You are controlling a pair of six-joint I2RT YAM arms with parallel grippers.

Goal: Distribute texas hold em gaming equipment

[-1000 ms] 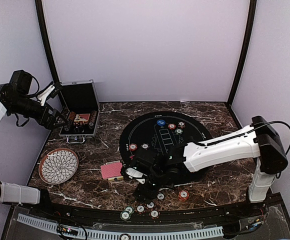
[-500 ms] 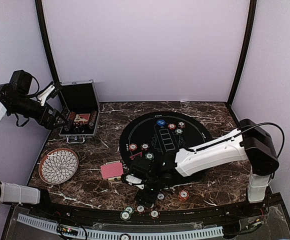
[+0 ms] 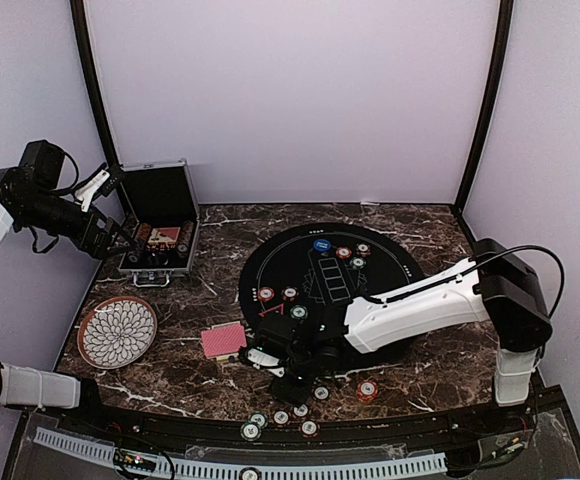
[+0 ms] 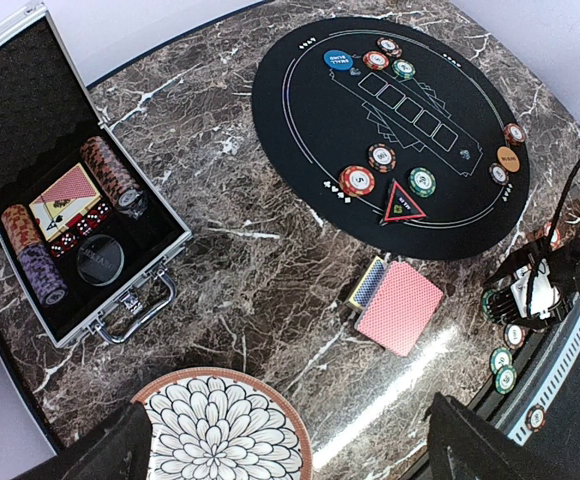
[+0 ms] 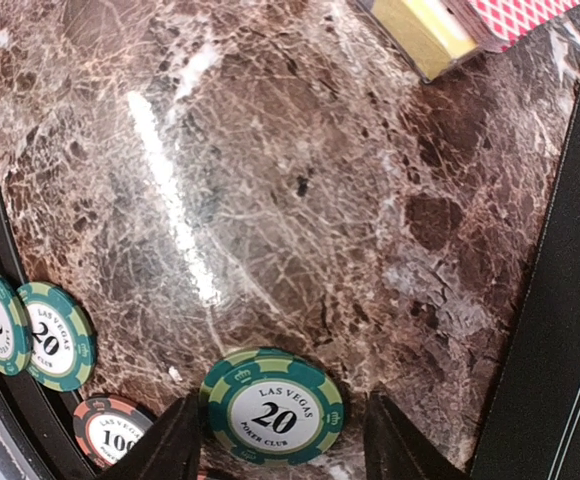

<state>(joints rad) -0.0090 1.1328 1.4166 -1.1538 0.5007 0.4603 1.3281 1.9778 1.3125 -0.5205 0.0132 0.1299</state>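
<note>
Brown marble table (image 3: 190,290) under pale walls, a round black mat (image 4: 300,130) at its centre: the right gripper (image 5: 282,415) is down near the front edge, just off the mat. Its fingers (image 5: 175,445) stand parted on either side of a green chip (image 5: 273,405) marked 20, which lies flat on the marble. One finger looks to touch the chip's edge, while a strip of marble shows before the other. Close by lie two overlapping green chips (image 5: 55,335) and a red chip (image 5: 110,432) (marked 100, partly hidden by a finger). Seen from above, several chips (image 3: 280,416) sit loosely along the front edge and a lone chip (image 3: 368,390) lies apart toward the right. A red-backed deck (image 4: 398,307) rests on the marble between the mat and the patterned plate (image 4: 220,430). On the mat, three chips (image 4: 382,157) in red, white and green cluster beside the red triangle (image 4: 403,205). A blue disc (image 4: 338,60) sits with three more at the far side, and an orange disc (image 4: 508,158) lies near the rim. The left gripper (image 4: 290,410) hangs high at the table's left, near the open case (image 4: 30,100), its jaws spread wide. Inside the case are chip stacks (image 4: 113,172), cards and red dice.
</note>
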